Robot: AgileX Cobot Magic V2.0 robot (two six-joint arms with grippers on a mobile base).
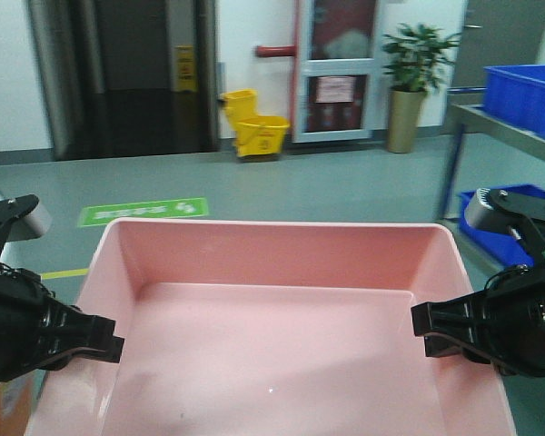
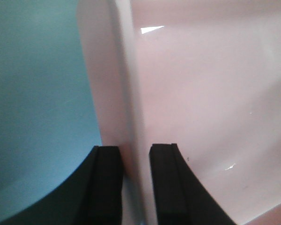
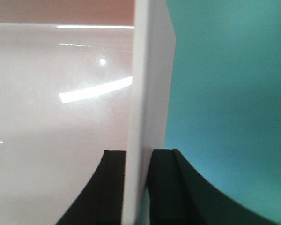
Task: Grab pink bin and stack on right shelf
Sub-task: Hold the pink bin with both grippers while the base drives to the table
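The pale-pink bin (image 1: 272, 345) fills the lower front view, held level between my two arms with grey-green floor showing beyond it. My left gripper (image 1: 113, 345) is shut on the bin's left wall. In the left wrist view the gripper (image 2: 133, 149) has one finger outside and one inside the pink wall (image 2: 215, 93). My right gripper (image 1: 422, 327) is shut on the right wall. The right wrist view shows this gripper (image 3: 138, 152) pinching the thin rim of the bin (image 3: 61, 117). The right shelf is in view.
A steel rack (image 1: 490, 123) stands at the right with a blue bin (image 1: 527, 91) on top and another blue bin (image 1: 495, 218) below. Farther off are a yellow mop bucket (image 1: 254, 127), a potted plant (image 1: 413, 82) and a green floor sign (image 1: 143, 212).
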